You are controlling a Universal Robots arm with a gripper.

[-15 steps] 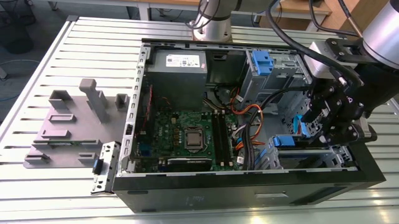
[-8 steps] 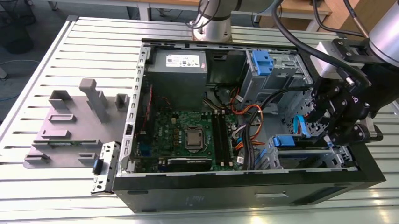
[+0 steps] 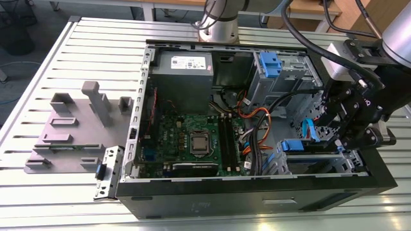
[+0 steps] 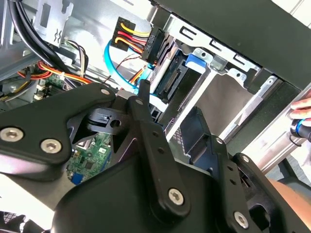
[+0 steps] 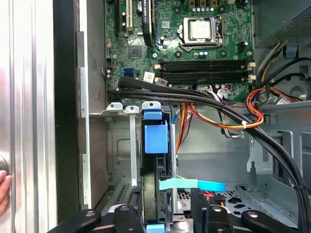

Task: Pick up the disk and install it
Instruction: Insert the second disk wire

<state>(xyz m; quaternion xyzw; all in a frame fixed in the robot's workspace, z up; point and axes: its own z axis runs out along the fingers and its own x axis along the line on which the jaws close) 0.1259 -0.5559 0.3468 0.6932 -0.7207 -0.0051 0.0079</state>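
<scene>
**Disk seated on edge in the lower bay, gripper at its top**

Nearest in the first wrist view, the gripper (image 5: 167, 213) has its two black fingers (image 5: 200, 206) standing either side of the disk (image 5: 156, 167); they sit close to its faces, but whether they press it or just flank it cannot be told. The disk stands on edge in the metal drive cage (image 5: 119, 145), its blue handle end (image 5: 155, 138) toward the motherboard (image 5: 189, 43). A flat blue cable (image 5: 194, 185) crosses just in front of the fingers, touching or nearly touching the disk's side. Room is tight here: a cage wall lies close on one side, a bundle of black cables (image 5: 233, 116) and orange-yellow wires runs close on the other.

In the second wrist view the black linkage (image 4: 146, 145) fills the foreground, and beyond it the disk (image 4: 175, 80) shows its connector end inside the cage, under the case's black edge.

In the exterior view the gripper (image 3: 343, 139) reaches into the case (image 3: 257, 192) at its corner on the exterior view's right, near the front edge, with the blue handle (image 3: 292, 145) beside it. Farther back sit the power supply (image 3: 183, 62) and a blue latch (image 3: 270, 65) along the case's far wall. The slatted table (image 3: 64, 192) is open toward the exterior view's left, where a grey fixture (image 3: 70, 130) stands right beside the case.
</scene>
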